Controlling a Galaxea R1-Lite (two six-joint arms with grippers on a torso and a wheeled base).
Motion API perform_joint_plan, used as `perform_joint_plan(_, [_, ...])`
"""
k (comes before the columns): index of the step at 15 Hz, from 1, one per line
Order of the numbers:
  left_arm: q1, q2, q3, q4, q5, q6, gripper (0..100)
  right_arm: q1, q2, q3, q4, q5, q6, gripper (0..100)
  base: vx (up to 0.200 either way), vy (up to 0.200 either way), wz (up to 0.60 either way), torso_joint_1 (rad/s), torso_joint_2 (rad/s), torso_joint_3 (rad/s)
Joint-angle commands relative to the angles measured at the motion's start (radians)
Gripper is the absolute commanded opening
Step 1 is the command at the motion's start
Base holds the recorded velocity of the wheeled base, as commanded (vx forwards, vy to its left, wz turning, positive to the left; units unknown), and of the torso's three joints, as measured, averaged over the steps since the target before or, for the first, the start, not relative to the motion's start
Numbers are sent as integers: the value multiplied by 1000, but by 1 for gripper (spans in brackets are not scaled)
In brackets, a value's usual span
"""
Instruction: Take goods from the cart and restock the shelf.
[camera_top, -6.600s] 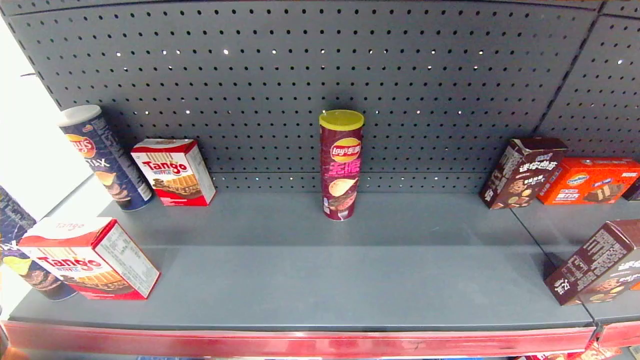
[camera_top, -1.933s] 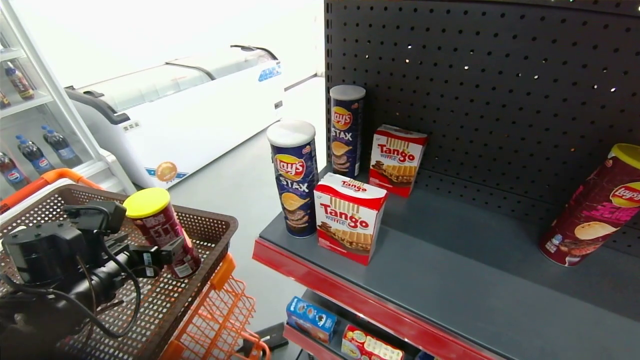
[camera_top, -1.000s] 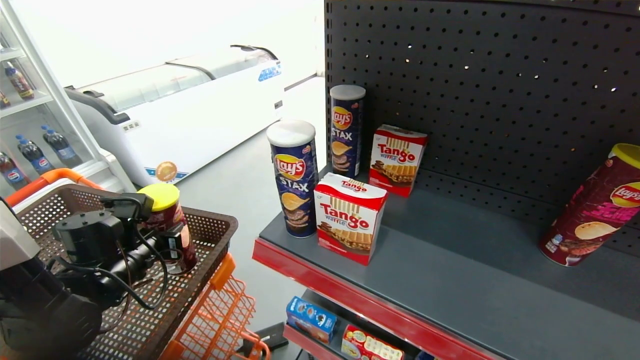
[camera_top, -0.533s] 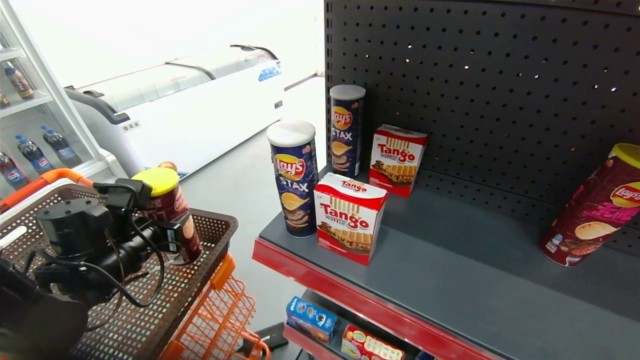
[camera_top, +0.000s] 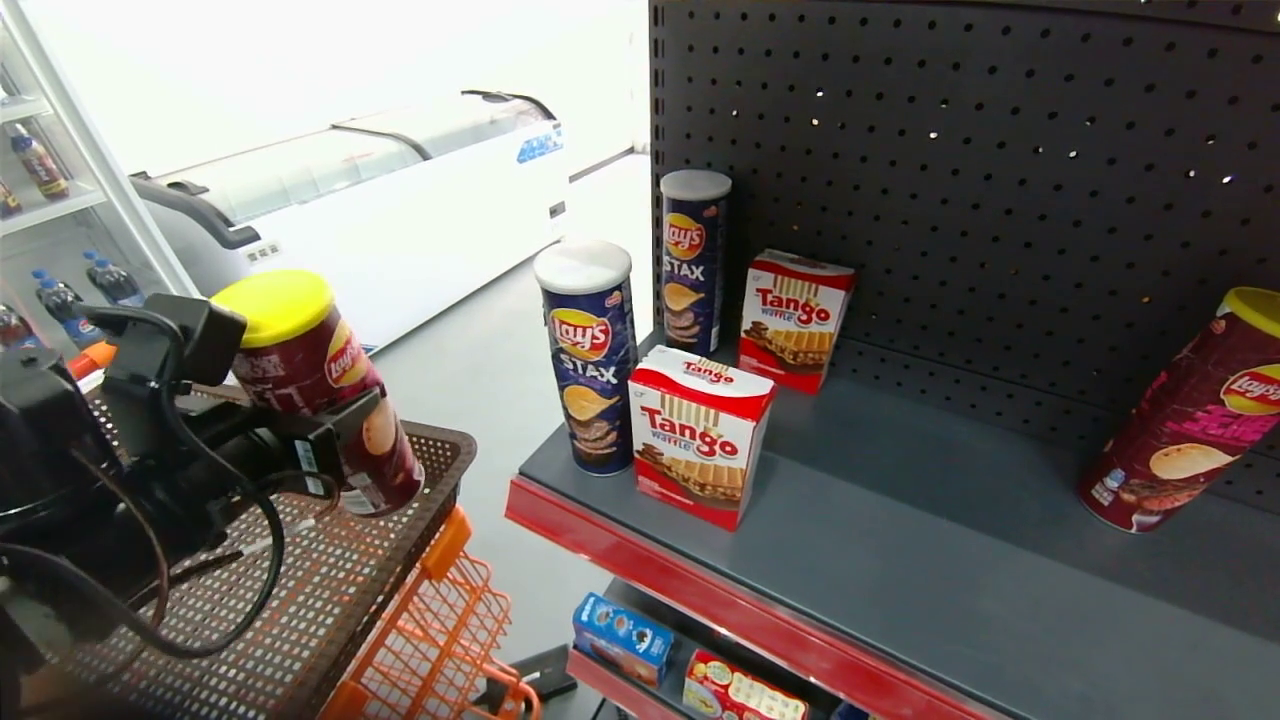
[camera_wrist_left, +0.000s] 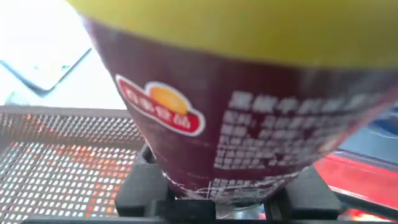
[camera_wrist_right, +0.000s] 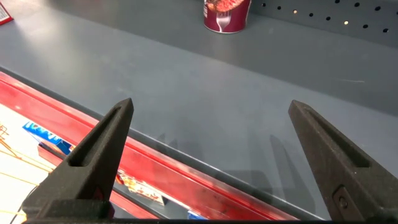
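My left gripper (camera_top: 335, 440) is shut on a maroon chip can with a yellow lid (camera_top: 320, 385), held tilted above the brown cart basket (camera_top: 300, 600). The same can (camera_wrist_left: 249, 137) looms close in the left wrist view, clamped low between the black fingers (camera_wrist_left: 146, 186). A matching maroon can (camera_top: 1190, 415) stands on the grey shelf (camera_top: 900, 540) at the right; its base (camera_wrist_right: 227, 14) appears in the right wrist view. My right gripper (camera_wrist_right: 217, 168) hangs open over the shelf's front part, nothing between its fingers.
Two dark blue chip cans (camera_top: 588, 355) and two red-white wafer boxes (camera_top: 700, 435) crowd the shelf's left end. The shelf's red front lip (camera_top: 700, 600) has more goods beneath. An orange cart frame (camera_top: 440, 640) and a white freezer (camera_top: 380, 230) stand to the left.
The head turned from the shelf front toward the cart. Since a second ago, my left gripper has lifted the maroon can up out of the basket.
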Motion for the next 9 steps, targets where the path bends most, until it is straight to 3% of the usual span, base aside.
perform_joint_plan(1, [-108, -158, 84, 21, -25, -13, 0, 0, 1, 0, 0, 0, 0, 100, 0, 0, 0, 0, 0, 0])
perform_joint_plan(3, [-139, -194, 127, 12, -48, -25, 0, 0, 1, 0, 0, 1, 0, 100, 0, 0, 0, 0, 0, 0])
perform_joint_plan(4, [-139, -204, 142, 5, -143, -25, 0, 0, 1, 0, 0, 0, 0, 100, 0, 0, 0, 0, 0, 0])
perform_joint_plan(5, [-141, -206, 164, -14, -183, -27, 0, 0, 1, 0, -2, 0, 0, 100, 0, 0, 0, 0, 0, 0])
perform_joint_plan(7, [-145, -206, 167, -18, -192, -25, 0, 0, 1, 0, 0, 0, 0, 100, 0, 0, 0, 0, 0, 0])
perform_joint_plan(9, [-188, -206, 184, -15, -197, -24, 0, 0, 1, 0, 0, 0, 0, 100, 0, 0, 0, 0, 0, 0])
